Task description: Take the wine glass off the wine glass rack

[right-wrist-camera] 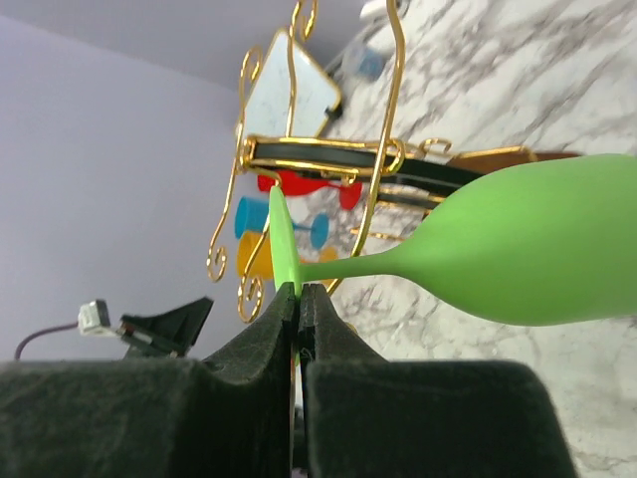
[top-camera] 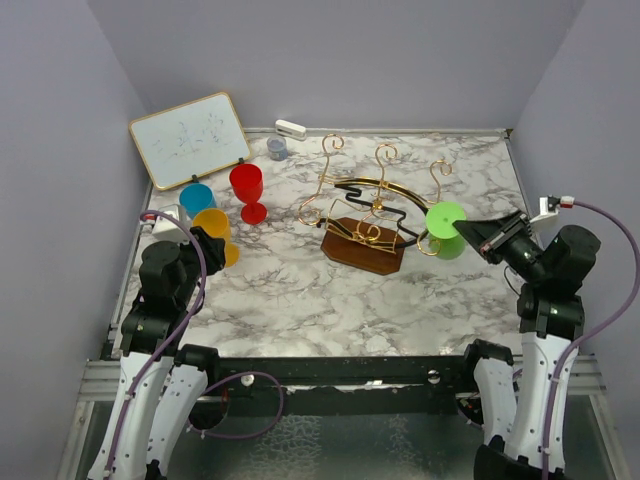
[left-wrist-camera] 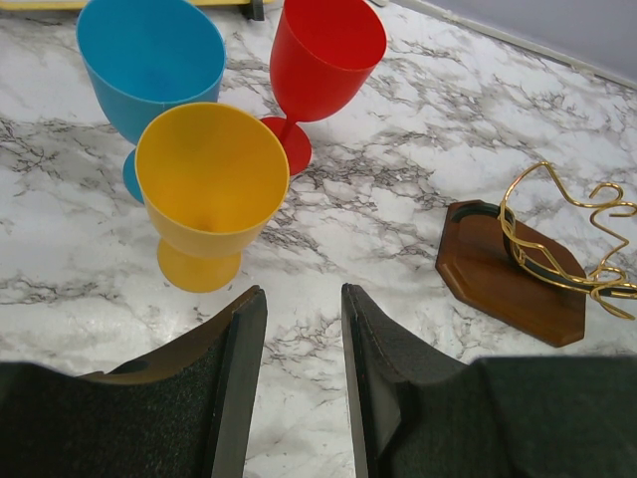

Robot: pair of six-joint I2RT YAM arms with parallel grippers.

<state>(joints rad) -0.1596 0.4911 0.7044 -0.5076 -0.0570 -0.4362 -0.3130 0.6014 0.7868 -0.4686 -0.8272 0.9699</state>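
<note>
The gold wire wine glass rack [top-camera: 362, 250] with a black ring stands on its brown wooden base mid-table; the base also shows in the left wrist view [left-wrist-camera: 498, 269]. A green wine glass [top-camera: 445, 218] hangs upside down at the rack's right hook arm. My right gripper [right-wrist-camera: 300, 291] is shut on the thin edge of its foot, and the bowl [right-wrist-camera: 528, 249] reaches right past a gold wire [right-wrist-camera: 393, 100]. Whether the stem sits inside the hook I cannot tell. My left gripper [left-wrist-camera: 304, 299] is open with nothing in it, high over the marble just in front of a yellow glass [left-wrist-camera: 211, 189].
Red [left-wrist-camera: 323, 60] and blue [left-wrist-camera: 149, 60] glasses stand upright behind the yellow one at the table's left. A small whiteboard [top-camera: 190, 138] leans at the back left, with a grey-blue cup [top-camera: 277, 148] and a white object [top-camera: 290, 128] near the back edge. Walls close in on three sides.
</note>
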